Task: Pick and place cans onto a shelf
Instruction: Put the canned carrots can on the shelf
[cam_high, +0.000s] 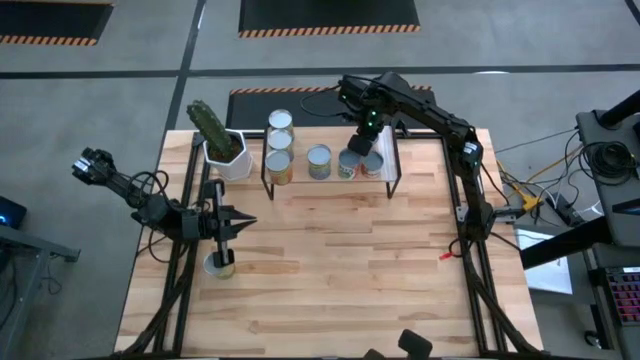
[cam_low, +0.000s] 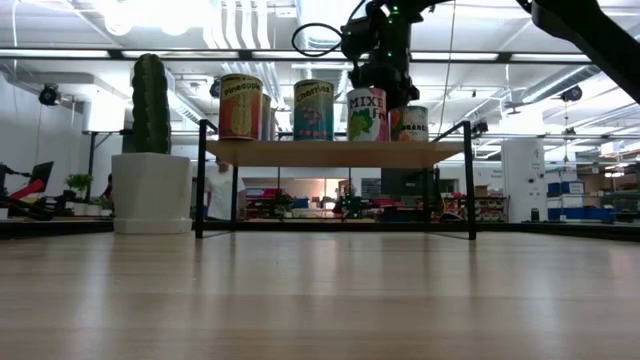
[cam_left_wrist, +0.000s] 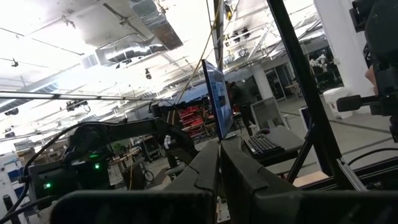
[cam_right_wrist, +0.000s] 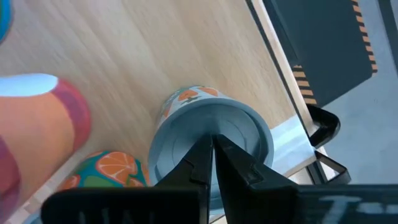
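Right gripper (cam_high: 364, 138), jaws pressed together, upper centre above shelf (cam_high: 300, 184) can (cam_right_wrist: 208, 140): retract vertically, avoiding neighbouring cans.

Two black jointed arms (cam_high: 430, 115), green lights glowing.

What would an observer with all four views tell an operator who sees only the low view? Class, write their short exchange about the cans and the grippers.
Operator: Is any can off the shelf?
Observer: Yes. One can stands on the table, beside the left gripper.
Operator: Is the right gripper holding anything?
Observer: No. Its wrist view shows the fingers shut, with the tips over the lid of the orange-labelled can.
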